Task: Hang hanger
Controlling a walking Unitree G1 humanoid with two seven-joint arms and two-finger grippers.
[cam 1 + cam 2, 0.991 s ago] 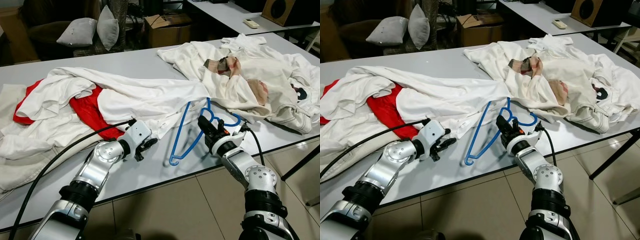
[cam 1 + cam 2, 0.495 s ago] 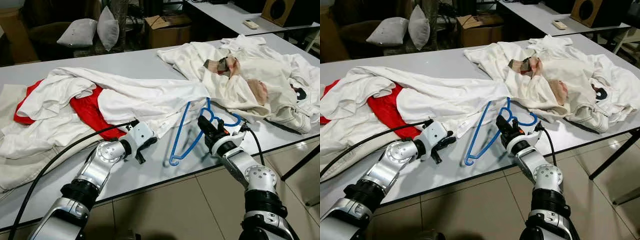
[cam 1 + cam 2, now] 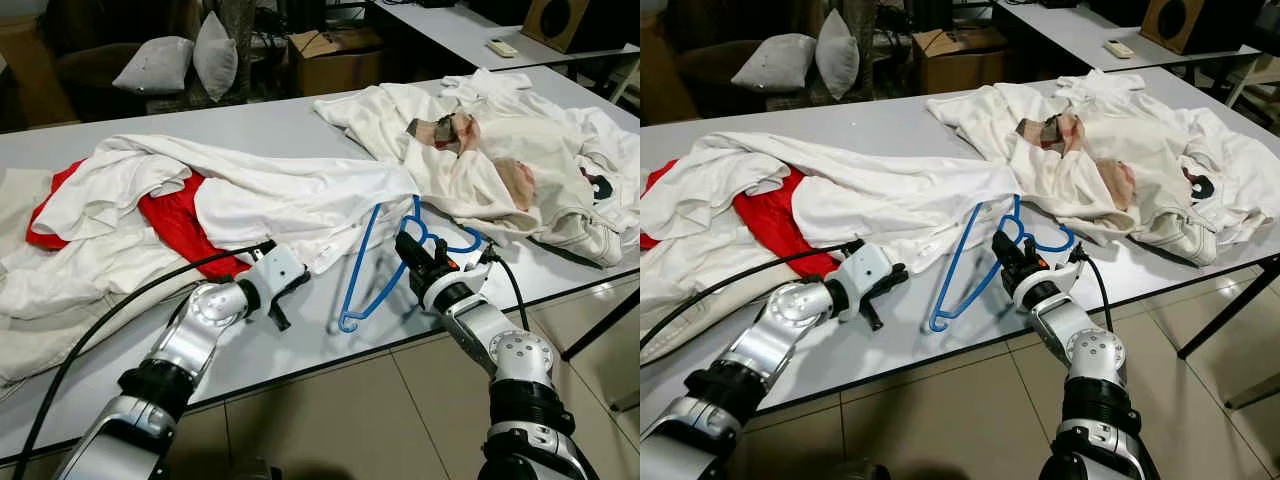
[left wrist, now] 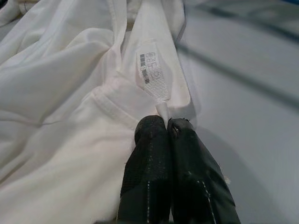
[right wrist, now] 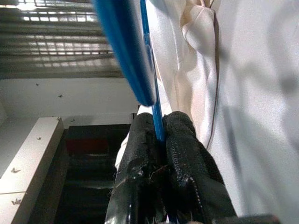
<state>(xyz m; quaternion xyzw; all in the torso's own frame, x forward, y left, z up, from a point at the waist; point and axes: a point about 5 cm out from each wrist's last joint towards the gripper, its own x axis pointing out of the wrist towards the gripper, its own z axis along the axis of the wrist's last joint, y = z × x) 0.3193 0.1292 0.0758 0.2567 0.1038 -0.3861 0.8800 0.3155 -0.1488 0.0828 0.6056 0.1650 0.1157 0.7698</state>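
Observation:
A blue plastic hanger (image 3: 362, 262) is held tilted above the grey table (image 3: 250, 350), near its front edge. My right gripper (image 3: 405, 243) is shut on the hanger close to its hook; the right wrist view has the thin blue bar (image 5: 158, 122) pinched between the black fingers (image 5: 182, 135). A white shirt (image 3: 290, 195) is spread across the middle of the table. My left gripper (image 3: 297, 282) sits at the shirt's near edge, to the left of the hanger. In the left wrist view its fingertips (image 4: 154, 128) are pressed together on a sliver of the collar (image 4: 161, 109) just below the label (image 4: 153, 74).
A red garment (image 3: 170, 215) and more white cloth lie on the table's left side. A heap of white clothes (image 3: 520, 150) covers the right end. Behind the table are grey pillows (image 3: 155, 65), a cardboard box (image 3: 335, 55) and a second table with a remote (image 3: 503, 47).
My left gripper has twisted in place at the shirt's edge. The right gripper and hanger have stayed still.

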